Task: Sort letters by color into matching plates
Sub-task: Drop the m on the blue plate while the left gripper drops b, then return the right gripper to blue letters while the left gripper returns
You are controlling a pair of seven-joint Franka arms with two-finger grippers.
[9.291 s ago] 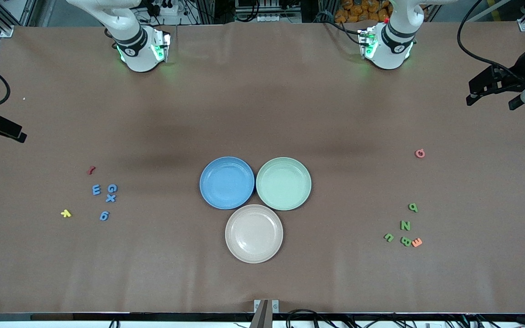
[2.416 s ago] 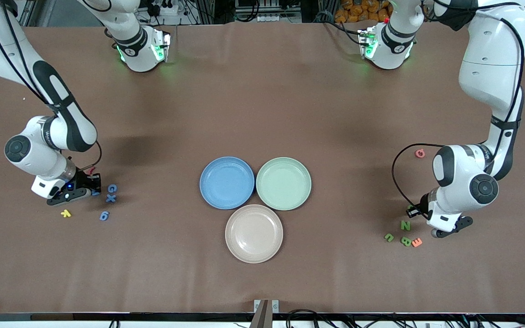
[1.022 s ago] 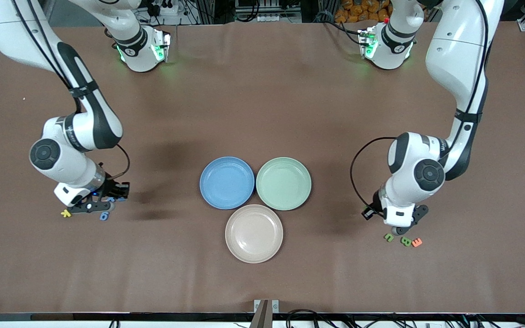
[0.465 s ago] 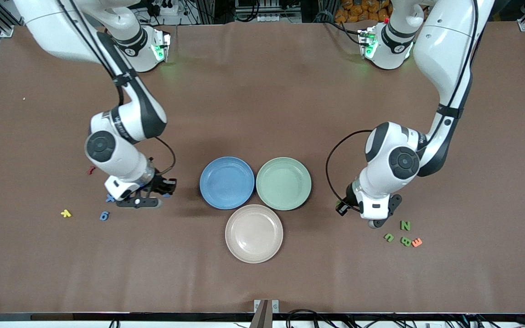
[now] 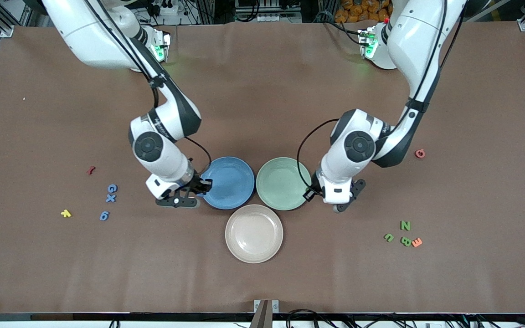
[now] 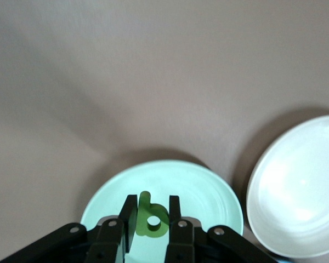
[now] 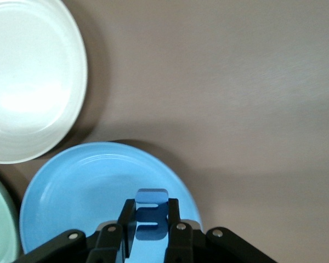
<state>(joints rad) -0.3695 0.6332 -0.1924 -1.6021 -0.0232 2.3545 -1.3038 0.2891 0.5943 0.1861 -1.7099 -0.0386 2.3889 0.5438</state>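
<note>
My right gripper (image 5: 202, 186) hangs over the rim of the blue plate (image 5: 229, 181) at the right arm's end, shut on a blue letter E (image 7: 151, 222). My left gripper (image 5: 309, 194) hangs over the rim of the pale green plate (image 5: 283, 182) at the left arm's end, shut on a green letter (image 6: 148, 222) shaped like a b. The two plates sit side by side at mid-table, both bare. Blue G (image 5: 112, 188), X (image 5: 110, 198) and 6 (image 5: 104, 215) lie toward the right arm's end. Green N (image 5: 405, 225), U (image 5: 388, 237) and B (image 5: 406, 241) lie toward the left arm's end.
A beige plate (image 5: 254, 233) sits nearer the front camera, touching both coloured plates. A red piece (image 5: 91, 170) and a yellow piece (image 5: 65, 213) lie by the blue letters. An orange piece (image 5: 417, 242) touches the green B, and a pink piece (image 5: 420, 153) lies farther back.
Both arms have swung in from the letter clusters toward the middle, each carrying its letter. The right gripper has reached the blue plate's rim and the left gripper the green plate's rim.
</note>
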